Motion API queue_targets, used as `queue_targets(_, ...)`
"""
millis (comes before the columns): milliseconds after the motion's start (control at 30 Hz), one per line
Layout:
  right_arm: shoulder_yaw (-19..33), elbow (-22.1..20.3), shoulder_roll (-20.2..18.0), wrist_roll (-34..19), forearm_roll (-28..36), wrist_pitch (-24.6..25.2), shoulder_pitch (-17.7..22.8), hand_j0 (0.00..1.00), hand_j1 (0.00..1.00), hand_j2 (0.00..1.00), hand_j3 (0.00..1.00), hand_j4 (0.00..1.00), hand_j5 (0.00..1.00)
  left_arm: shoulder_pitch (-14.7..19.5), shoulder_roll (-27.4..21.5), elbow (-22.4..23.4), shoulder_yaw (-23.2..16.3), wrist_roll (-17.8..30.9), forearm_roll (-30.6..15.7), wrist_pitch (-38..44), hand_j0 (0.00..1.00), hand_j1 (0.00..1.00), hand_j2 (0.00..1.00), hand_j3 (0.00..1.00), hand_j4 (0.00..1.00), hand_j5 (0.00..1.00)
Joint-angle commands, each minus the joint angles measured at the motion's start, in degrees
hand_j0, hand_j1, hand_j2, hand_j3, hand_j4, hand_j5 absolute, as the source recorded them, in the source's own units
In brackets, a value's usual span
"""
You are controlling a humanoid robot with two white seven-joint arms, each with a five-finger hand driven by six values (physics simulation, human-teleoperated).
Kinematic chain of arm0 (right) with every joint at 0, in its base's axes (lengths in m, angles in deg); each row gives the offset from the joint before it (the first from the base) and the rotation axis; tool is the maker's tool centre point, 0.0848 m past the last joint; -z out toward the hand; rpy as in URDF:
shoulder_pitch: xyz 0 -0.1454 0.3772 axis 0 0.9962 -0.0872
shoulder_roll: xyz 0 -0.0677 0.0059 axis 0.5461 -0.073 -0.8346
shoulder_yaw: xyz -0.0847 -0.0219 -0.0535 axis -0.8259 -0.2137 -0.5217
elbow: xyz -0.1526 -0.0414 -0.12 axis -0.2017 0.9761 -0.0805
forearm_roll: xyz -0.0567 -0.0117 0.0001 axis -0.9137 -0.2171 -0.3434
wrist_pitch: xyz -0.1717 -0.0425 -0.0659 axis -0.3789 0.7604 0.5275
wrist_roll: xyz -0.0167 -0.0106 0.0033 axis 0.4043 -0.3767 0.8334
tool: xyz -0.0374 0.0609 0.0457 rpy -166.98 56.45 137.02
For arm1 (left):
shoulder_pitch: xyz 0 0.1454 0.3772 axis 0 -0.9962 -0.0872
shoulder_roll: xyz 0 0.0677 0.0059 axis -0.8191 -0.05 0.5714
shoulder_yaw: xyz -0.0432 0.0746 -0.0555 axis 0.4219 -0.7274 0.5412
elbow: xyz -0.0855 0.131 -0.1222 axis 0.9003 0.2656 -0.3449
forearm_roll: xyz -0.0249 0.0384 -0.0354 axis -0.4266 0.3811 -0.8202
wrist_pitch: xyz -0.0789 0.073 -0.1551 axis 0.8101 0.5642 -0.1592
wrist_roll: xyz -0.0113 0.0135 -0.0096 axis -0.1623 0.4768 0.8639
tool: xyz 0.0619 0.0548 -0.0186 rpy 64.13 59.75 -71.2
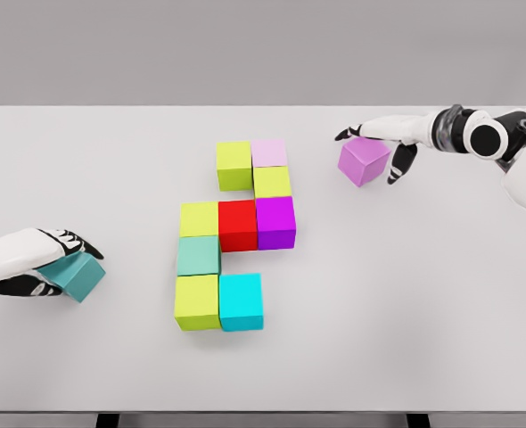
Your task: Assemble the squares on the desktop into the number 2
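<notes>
Nearest the robot, the figure's bottom row holds a lime block point(197, 302) and a cyan block point(241, 301) side by side; a third place to the right of the cyan one looks unfilled. At the left edge the left hand point(33, 263) is curled over a teal cube point(77, 275), holding it just off the table point(111, 160). Above the bottom row a green-grey block point(199, 255) links up to the middle row of lime, red point(237, 224) and purple. Farther back a lime block joins that row to the top pair, lime and pale pink point(269, 152). Farthest, at the right, the right hand point(383, 147) is open around a violet cube point(364, 161), tilted and apart from the figure. The step looks like carrying in the last pieces: one probably closes the bottom row, the other may extend the top row, each set flush and square.
</notes>
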Motion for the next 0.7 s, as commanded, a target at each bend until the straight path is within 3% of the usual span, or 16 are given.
queue_targets(0, 0.06, 0.30, 0.11, 0.02, 0.04, 0.04, 0.00, 1.00, 1.00, 1.00, 1.00, 1.00, 1.00, 0.00, -0.02, -0.01, -0.22, 0.26, 0.35, -0.09, 0.52, 0.52, 0.52, 0.52, 0.52, 0.52)
queue_targets(367, 0.15, 0.48, 0.99, 0.02, -1.55, 0.22, -0.79, 0.99, 0.99, 0.99, 0.99, 0.99, 0.99, 0.00, -0.20, -0.54, -0.22, 0.53, 0.35, 0.26, 0.39, 0.39, 0.39, 0.39, 0.39, 0.39)
queue_targets(667, 0.06, 0.30, 1.25, 0.02, -1.63, 0.04, -0.79, 0.89, 0.89, 0.89, 0.89, 0.89, 0.89, 1.75, -0.55, -2.47, 1.36, 0.79, 0.09, 1.05, 0.34, 0.34, 0.34, 0.34, 0.34, 0.34)
